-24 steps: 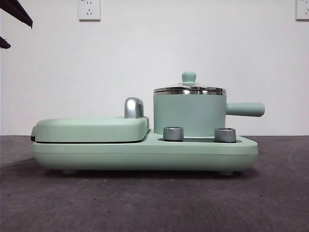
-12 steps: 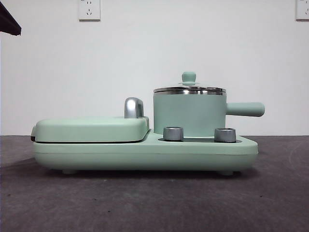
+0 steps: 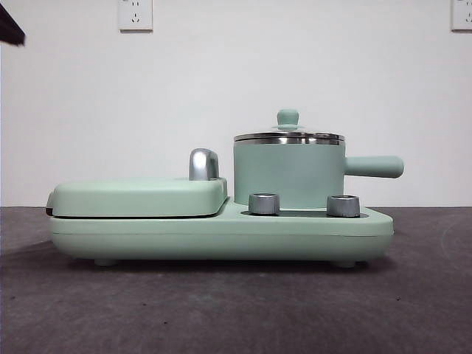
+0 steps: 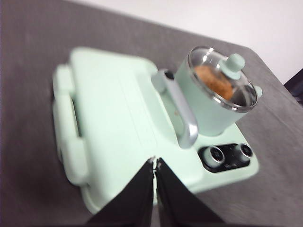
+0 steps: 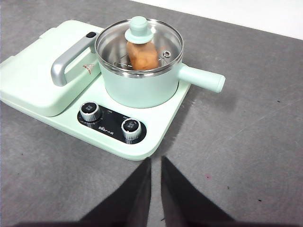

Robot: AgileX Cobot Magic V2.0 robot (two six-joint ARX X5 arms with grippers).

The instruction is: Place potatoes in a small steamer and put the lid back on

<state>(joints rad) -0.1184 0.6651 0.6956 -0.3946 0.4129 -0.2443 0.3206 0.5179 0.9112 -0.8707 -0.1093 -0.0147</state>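
Observation:
The small steamer (image 3: 289,175) stands on the right half of a mint-green cooker, its side handle (image 3: 375,167) pointing right. The glass lid (image 3: 288,135) sits on its rim, green knob (image 5: 139,27) up. Through the glass the orange-brown potato (image 5: 142,56) lies inside the steamer (image 5: 137,75); it also shows as potato (image 4: 213,81) in the left wrist view. My left gripper (image 4: 155,163) hovers shut above the flat griddle cover, holding nothing. My right gripper (image 5: 155,161) hangs shut over the table in front of the cooker, holding nothing. A black arm tip (image 3: 10,26) shows at the top left corner.
The cooker base (image 3: 221,234) carries a flat lidded griddle (image 3: 139,196) with a silver handle (image 3: 203,164) on its left half and two silver dials (image 3: 264,203) at the front. Dark grey table (image 3: 236,310) surrounds it. A white wall with sockets stands behind.
The black arm tip at the top left corner has drawn further up and out of the front view. The steamer, lid and cooker have not moved.

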